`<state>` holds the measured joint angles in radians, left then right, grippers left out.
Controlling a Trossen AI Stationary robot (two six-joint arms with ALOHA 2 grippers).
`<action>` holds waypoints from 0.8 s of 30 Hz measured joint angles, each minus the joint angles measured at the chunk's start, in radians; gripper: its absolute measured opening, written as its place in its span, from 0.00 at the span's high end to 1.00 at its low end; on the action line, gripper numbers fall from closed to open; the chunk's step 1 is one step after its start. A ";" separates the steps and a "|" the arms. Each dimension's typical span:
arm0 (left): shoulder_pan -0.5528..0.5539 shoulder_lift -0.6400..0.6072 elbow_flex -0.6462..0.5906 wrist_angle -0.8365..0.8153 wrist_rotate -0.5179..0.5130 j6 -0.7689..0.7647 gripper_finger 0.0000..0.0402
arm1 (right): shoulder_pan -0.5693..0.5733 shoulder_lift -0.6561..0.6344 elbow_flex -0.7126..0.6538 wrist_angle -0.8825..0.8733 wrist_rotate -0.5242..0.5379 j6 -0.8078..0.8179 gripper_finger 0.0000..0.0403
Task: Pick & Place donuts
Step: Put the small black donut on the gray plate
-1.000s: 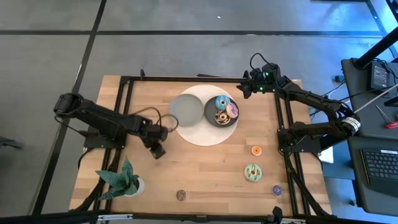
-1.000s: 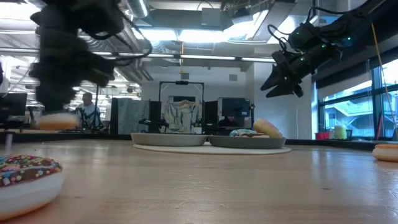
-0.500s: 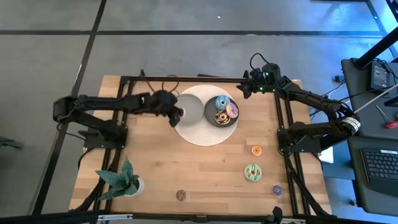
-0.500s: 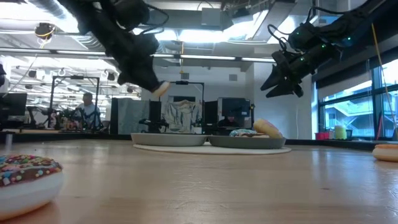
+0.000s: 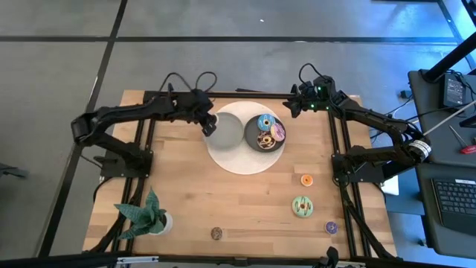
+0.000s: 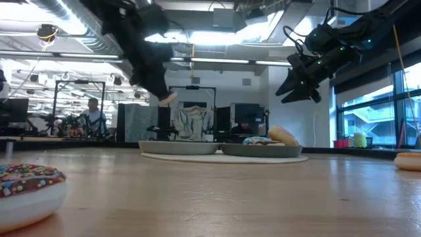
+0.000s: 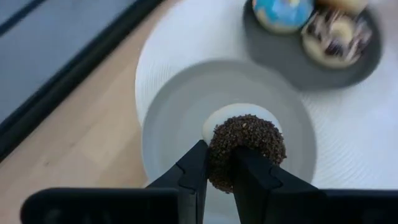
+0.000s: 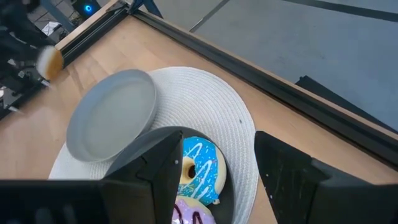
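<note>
The left pincer (image 7: 219, 169) grasps a brown sprinkled donut (image 7: 244, 148) above the empty grey plate (image 5: 227, 132) on the white mat (image 5: 238, 160). The right pincer (image 6: 299, 84) hangs released over the surface's (image 5: 238, 205) far edge, near the dark plate (image 5: 253, 140) with three donuts (image 5: 268, 131).

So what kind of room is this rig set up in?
Most likely an open-plan lab or workshop: exposed ducts and strip lights overhead, rows of workstations with a seated person behind the wooden table, and a keyboard on a desk alongside.
</note>
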<state>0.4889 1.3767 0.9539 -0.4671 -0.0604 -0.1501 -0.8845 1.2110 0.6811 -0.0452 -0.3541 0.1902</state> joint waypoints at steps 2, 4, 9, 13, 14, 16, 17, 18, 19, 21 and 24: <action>0.010 0.065 0.047 -0.053 0.002 0.028 0.86 | 0.000 0.000 0.000 0.000 0.020 0.018 0.50; 0.019 0.127 0.092 -0.068 0.003 0.041 0.86 | 0.000 0.000 0.000 0.000 0.033 0.020 0.50; 0.034 0.262 0.164 -0.076 0.002 0.041 0.86 | 0.000 0.000 0.000 0.000 0.032 0.043 0.50; 0.039 0.342 0.190 -0.076 0.003 0.041 0.86 | 0.000 0.000 0.000 -0.001 0.031 0.044 0.50; 0.039 0.359 0.192 -0.076 0.002 0.037 0.86 | 0.000 0.000 0.000 -0.002 0.031 0.043 0.50; 0.039 0.385 0.196 -0.075 0.004 0.027 0.86 | 0.000 0.000 0.000 -0.002 0.031 0.043 0.50; 0.039 0.396 0.196 -0.075 0.009 0.021 0.86 | 0.000 0.000 0.000 -0.002 0.031 0.043 0.50; 0.038 0.405 0.196 -0.075 0.015 0.011 0.86 | 0.000 0.000 0.000 -0.002 0.030 0.043 0.50; 0.037 0.413 0.196 -0.075 0.022 -0.001 0.86 | 0.000 0.000 0.000 -0.002 0.030 0.042 0.50; 0.036 0.425 0.197 -0.073 0.032 -0.022 0.86 | 0.000 0.000 0.000 -0.002 0.030 0.042 0.50; 0.036 0.431 0.197 -0.072 0.031 -0.026 0.86 | 0.000 0.000 0.000 -0.002 0.029 0.042 0.50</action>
<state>0.5245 1.8072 1.1510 -0.5394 -0.0289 -0.1764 -0.8845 1.2110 0.6807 -0.0472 -0.3256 0.2321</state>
